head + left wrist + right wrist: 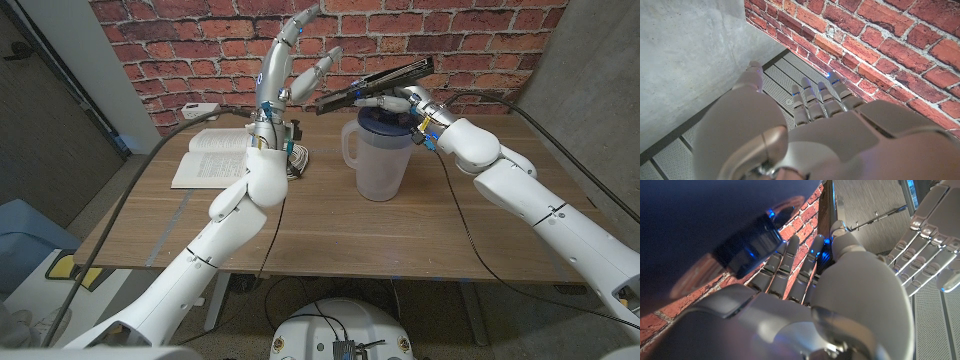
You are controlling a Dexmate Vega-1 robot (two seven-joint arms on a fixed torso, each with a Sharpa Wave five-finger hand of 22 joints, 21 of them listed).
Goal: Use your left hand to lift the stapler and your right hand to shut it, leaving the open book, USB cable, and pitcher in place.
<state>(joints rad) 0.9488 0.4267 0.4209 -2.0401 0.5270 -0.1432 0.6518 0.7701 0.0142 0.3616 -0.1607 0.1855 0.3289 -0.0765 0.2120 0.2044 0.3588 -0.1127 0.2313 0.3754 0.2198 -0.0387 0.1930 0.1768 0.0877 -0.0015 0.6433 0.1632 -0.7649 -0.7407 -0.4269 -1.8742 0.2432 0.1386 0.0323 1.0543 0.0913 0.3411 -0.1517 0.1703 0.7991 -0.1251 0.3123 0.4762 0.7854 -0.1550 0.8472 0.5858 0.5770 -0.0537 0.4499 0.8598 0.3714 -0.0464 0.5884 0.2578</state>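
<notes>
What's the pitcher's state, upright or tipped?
Upright. The pitcher stands on its base on the table, its dark lid on top, under the stapler.

A black stapler against a red-brick patterned wall. The pitcher is clear with a dark blue lid, the open book white, the surface brown wood-grain.

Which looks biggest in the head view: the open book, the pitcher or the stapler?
1. Open book and pitcher: too close to rank.
2. Stapler, thinnest, held up by the right hand.
</notes>
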